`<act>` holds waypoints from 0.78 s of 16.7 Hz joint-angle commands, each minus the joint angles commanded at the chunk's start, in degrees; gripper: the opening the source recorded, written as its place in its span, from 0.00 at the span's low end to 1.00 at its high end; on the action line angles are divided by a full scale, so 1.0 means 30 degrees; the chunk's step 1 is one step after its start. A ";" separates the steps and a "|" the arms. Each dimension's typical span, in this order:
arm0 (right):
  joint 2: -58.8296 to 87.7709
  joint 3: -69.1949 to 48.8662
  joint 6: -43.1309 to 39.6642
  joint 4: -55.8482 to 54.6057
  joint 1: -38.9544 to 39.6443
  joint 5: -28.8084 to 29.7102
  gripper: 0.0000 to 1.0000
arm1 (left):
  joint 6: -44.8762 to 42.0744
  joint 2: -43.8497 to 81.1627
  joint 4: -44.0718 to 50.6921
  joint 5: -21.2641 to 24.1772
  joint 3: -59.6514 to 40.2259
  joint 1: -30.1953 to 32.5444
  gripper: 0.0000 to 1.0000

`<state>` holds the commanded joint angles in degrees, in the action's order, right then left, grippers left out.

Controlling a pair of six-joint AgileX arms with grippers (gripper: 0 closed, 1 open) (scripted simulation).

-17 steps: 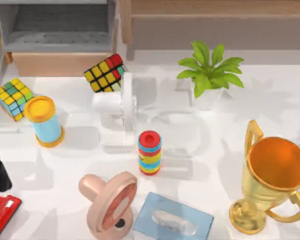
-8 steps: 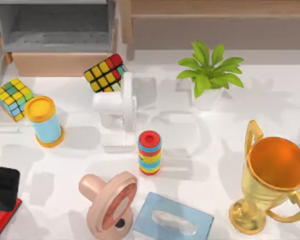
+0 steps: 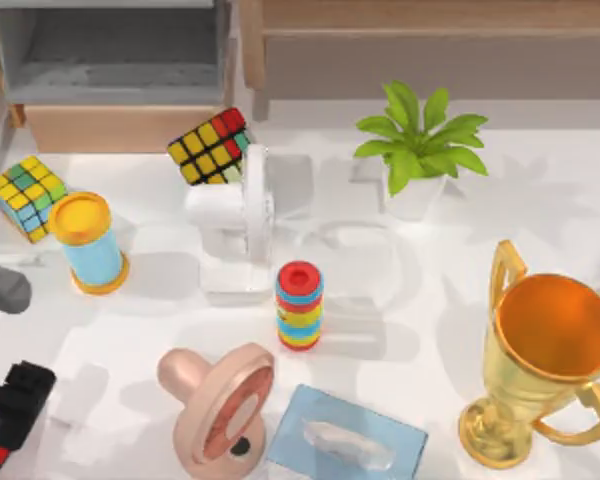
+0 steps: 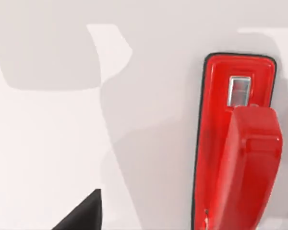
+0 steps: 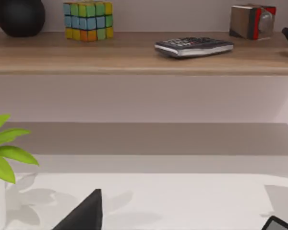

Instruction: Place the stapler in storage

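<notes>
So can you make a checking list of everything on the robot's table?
Surface: white table, shadowed in places.
Job's things: red stapler lies flat at the near left corner; storage at the far left, nothing in it.
Clutter: two puzzle cubes, blue canister, ring stack, plant, gold trophy, pink fan, tissue box.
Grippers: left pincer over the stapler.
Cables: nothing seen.
Surroundings: wooden shelf with a calculator.

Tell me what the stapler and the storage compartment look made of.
Stapler: glossy red plastic by its sheen, with a small silvery metal-looking insert near one end. Storage: matte grey walls and speckled grey floor, possibly painted board or stone-look; its front is light wood by colour.
</notes>
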<state>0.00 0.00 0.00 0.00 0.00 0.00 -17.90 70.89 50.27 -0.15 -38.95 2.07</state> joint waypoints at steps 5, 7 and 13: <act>0.0000 0.0000 0.0000 0.0000 0.0000 0.0000 1.00 | -0.0574 0.2243 0.1594 0.0004 -0.1250 0.0075 1.00; 0.0000 0.0000 0.0000 0.0000 0.0000 0.0000 1.00 | -0.0574 0.2243 0.1594 0.0004 -0.1250 0.0075 1.00; 0.0000 0.0000 0.0000 0.0000 0.0000 0.0000 1.00 | -0.0618 0.2882 0.0154 0.0001 -0.0387 0.0034 1.00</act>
<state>0.00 0.00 0.00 0.00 0.00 0.00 -19.76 79.53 50.73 -0.15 -40.11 2.17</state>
